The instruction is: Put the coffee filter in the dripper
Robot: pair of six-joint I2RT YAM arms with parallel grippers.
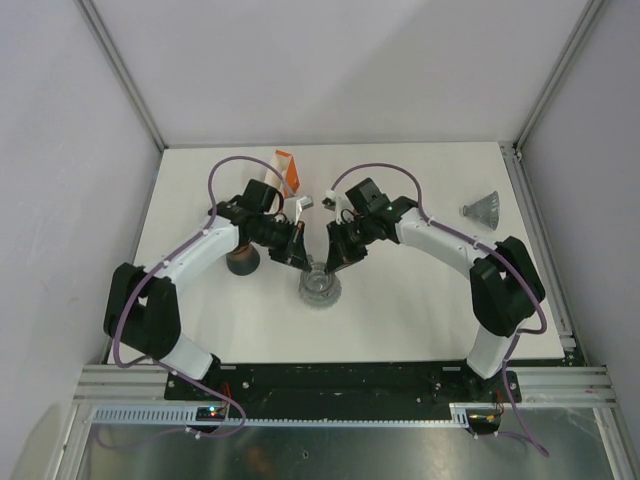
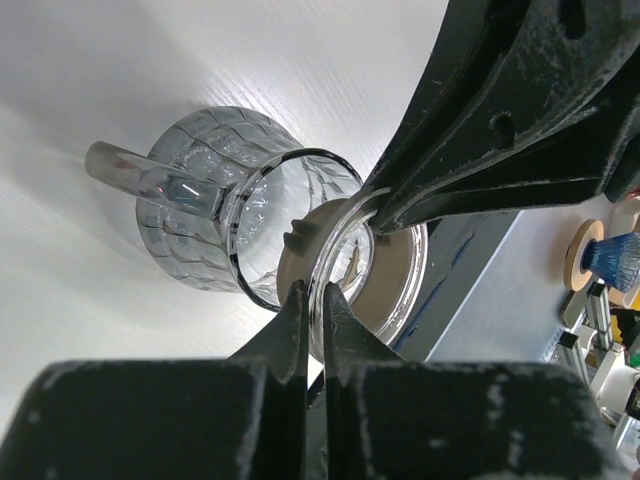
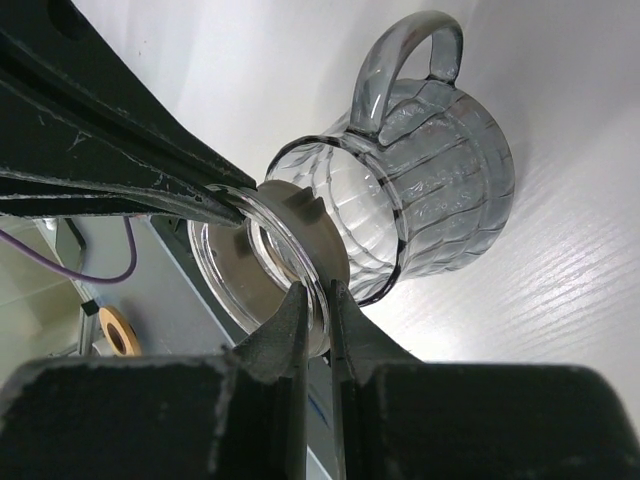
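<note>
The dripper (image 1: 320, 287) is a round piece with a clear flange, held over the mouth of a ribbed clear glass mug with a handle that sits mid-table between the arms. My left gripper (image 1: 297, 260) is shut on the thin flange rim; in the left wrist view the gripper (image 2: 310, 292) pinches the dripper (image 2: 205, 215) from one side. My right gripper (image 1: 336, 257) is shut on the same flange from the opposite side; in the right wrist view the gripper (image 3: 318, 292) pinches the dripper (image 3: 440, 200). A white and orange paper piece (image 1: 288, 172), possibly the coffee filter, lies at the back.
A grey cone (image 1: 482, 208) lies near the table's right edge; the left wrist view shows another object, bluish with a wooden ring, beyond the table's front edge. A dark round object (image 1: 243, 262) sits under the left arm. White walls and metal rails enclose the table.
</note>
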